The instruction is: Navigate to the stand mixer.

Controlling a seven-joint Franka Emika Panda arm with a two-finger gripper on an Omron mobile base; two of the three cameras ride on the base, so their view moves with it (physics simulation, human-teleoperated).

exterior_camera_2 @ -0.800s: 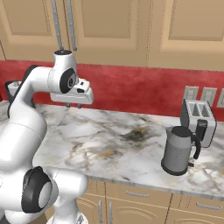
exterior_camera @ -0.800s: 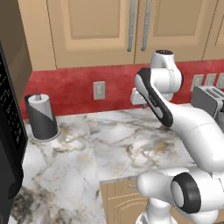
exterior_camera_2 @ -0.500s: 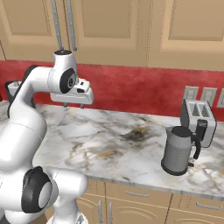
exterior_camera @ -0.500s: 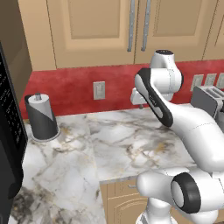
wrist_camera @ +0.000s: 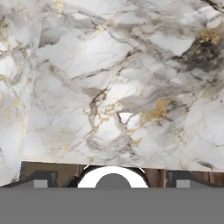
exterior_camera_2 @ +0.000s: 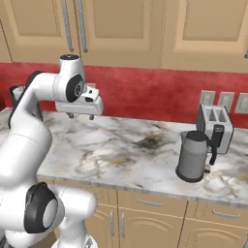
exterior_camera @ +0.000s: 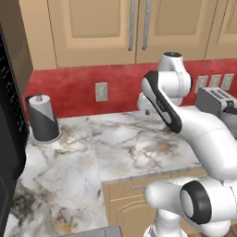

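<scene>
My base has shifted slightly since the earlier frames. From the left, a paper-towel roll point(exterior_camera: 42, 118) is seen on the countertop point(exterior_camera: 129, 148). From the right, a kettle point(exterior_camera_2: 193, 156) and toaster point(exterior_camera_2: 214, 127) appear; no stand mixer is reached yet. End effector point(wrist_camera: 112, 181) is open.
</scene>
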